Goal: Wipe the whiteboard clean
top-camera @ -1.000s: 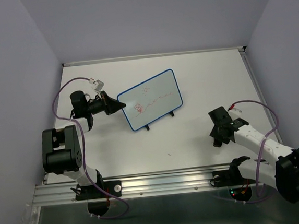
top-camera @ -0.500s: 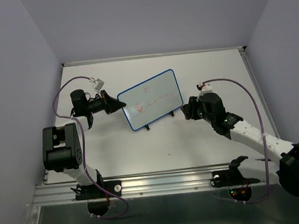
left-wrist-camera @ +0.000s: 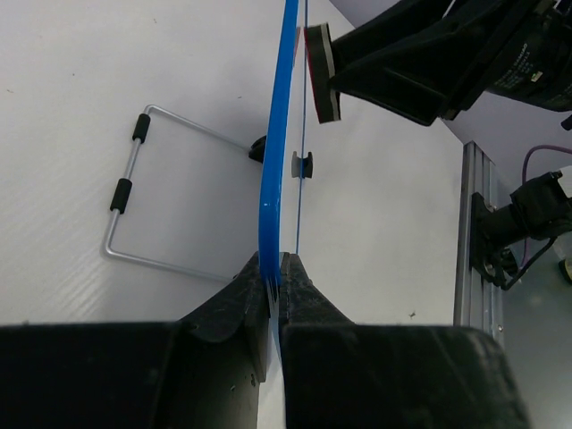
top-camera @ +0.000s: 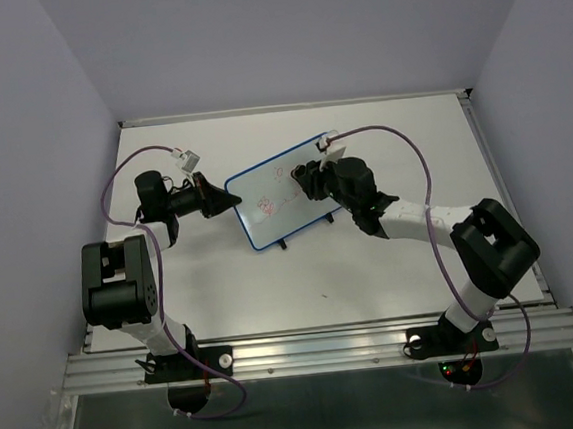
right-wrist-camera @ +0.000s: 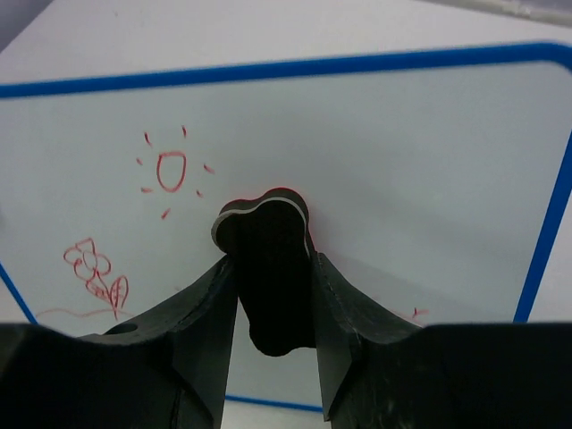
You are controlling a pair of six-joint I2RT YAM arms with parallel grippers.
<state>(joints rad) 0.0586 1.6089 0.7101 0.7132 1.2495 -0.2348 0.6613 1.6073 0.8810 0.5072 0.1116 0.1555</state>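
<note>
No letters, numbers or brand marks can be read anywhere. The whiteboard (right-wrist-camera: 429, 161) bears only red drawings, no words: a small sun (right-wrist-camera: 170, 170) up-left of the eraser (right-wrist-camera: 266, 241) in the right gripper (right-wrist-camera: 271, 286), and a flower (right-wrist-camera: 94, 268) left of it.

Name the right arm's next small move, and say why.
Probably sweep left across the blue-framed white board: the right pincer holds a black eraser block at its face, and the red sun and flower sketches lie unerased to its left, while the left pincer clamps the frame.
</note>
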